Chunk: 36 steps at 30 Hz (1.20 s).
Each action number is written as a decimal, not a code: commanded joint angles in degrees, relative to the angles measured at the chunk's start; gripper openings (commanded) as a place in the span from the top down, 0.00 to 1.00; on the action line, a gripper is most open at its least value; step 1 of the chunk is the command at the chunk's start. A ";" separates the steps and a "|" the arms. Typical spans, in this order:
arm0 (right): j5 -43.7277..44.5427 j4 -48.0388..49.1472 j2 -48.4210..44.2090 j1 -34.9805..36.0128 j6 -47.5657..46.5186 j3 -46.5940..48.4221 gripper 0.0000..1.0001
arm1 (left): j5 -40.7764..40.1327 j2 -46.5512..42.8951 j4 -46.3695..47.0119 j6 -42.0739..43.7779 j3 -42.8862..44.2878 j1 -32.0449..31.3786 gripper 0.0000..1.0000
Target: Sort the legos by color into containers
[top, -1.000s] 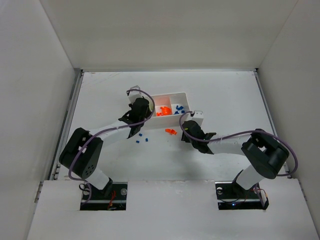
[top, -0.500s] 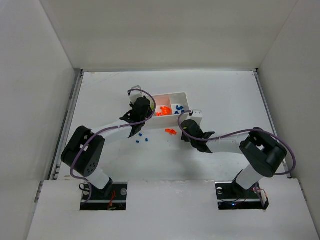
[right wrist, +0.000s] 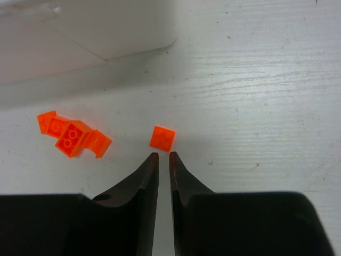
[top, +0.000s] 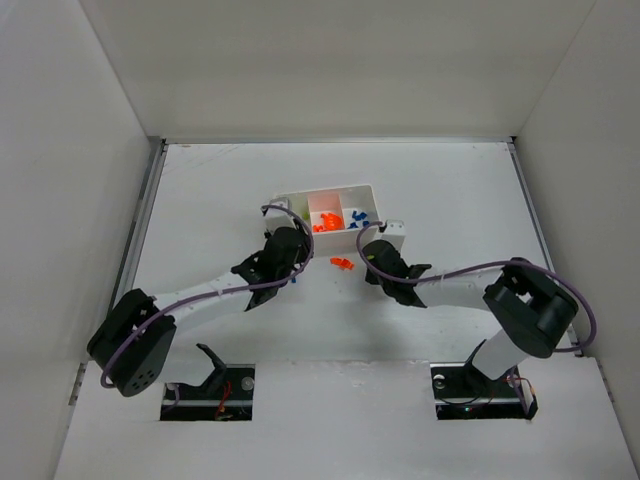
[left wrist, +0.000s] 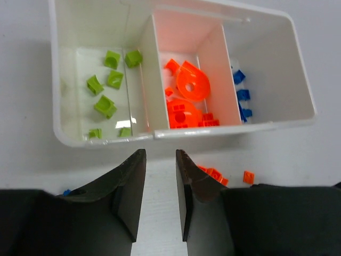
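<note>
Legos of bright orange plastic (right wrist: 74,140) lay loose on the white counter (right wrist: 256,80) just ahead of our right claw (right wrist: 163,156). Its jaws stood at a thin slit and held nothing, and one small square orange brick (right wrist: 162,138) sat just beyond the tips. Our left claw (left wrist: 160,153) was narrowly parted and empty, just short of the white rectangular plastic tray (left wrist: 266,42). Beyond, we saw lime-green bricks (left wrist: 105,105) in its left compartment, orange pieces (left wrist: 186,101) in the middle one and blue bricks (left wrist: 242,96) in the right one.
</note>
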 commanded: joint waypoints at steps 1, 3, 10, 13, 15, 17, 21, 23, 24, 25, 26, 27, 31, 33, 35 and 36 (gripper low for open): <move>1.94 -1.35 -5.14 1.48 -0.08 -0.44 0.81 | -2.12 -3.17 0.03 -0.60 -2.06 -2.80 0.73; 1.95 -2.41 -6.99 2.10 -0.16 -0.53 0.81 | -3.00 -3.26 -0.14 -0.87 -2.76 -4.20 0.73; 2.38 -3.56 -4.46 2.19 -0.78 1.39 0.63 | -3.35 -1.50 0.82 -2.63 -3.47 -6.40 0.72; 1.95 -3.56 -2.18 0.61 -0.52 3.24 0.58 | -3.27 -2.46 0.74 -2.63 -3.55 -6.67 0.72; 1.42 -3.56 -0.60 0.34 -0.78 4.38 0.58 | -3.18 -3.34 0.47 -2.36 -3.73 -6.93 0.72; 1.77 -3.56 0.99 0.34 -1.04 5.18 0.58 | -3.44 -3.78 0.47 -2.62 -4.52 -7.28 0.72; 1.42 -3.29 3.36 -0.36 -0.16 5.97 0.58 | -3.09 -3.17 0.38 -3.59 -5.40 -7.90 0.72; 2.03 -3.73 4.51 -0.27 -0.60 6.67 0.61 | -3.18 -2.91 0.82 -4.12 -6.01 -8.16 0.72; 2.21 -3.91 4.69 -0.27 -0.25 6.76 0.63 | -3.09 -2.82 0.82 -4.56 -6.10 -8.25 0.72; 2.21 -4.08 4.77 -0.27 -0.08 6.76 0.64 | -3.09 -2.82 0.56 -4.73 -6.10 -8.25 0.72; 2.21 -4.17 4.95 -0.27 -0.08 6.85 0.65 | -3.09 -2.90 0.47 -4.74 -6.10 -8.25 0.72; 2.39 -4.17 5.21 -0.27 -0.16 6.94 0.66 | -3.18 -3.25 0.64 -4.56 -6.28 -8.25 0.72; 3.88 -4.26 6.18 -0.27 -0.16 6.94 0.74 | -3.18 -3.78 0.56 -4.82 -6.63 -7.73 0.72; 3.97 -4.35 6.88 -0.27 -0.51 7.20 0.77 | -3.18 -3.78 0.38 -4.47 -6.63 -7.81 0.72; 4.49 -4.35 7.50 -0.27 -1.04 7.38 0.80 | -3.62 -3.96 0.38 -4.82 -7.24 -8.08 0.72; 4.67 -4.26 7.33 -0.10 -1.30 7.12 0.81 | -3.62 -3.87 0.38 -5.00 -7.42 -8.08 0.72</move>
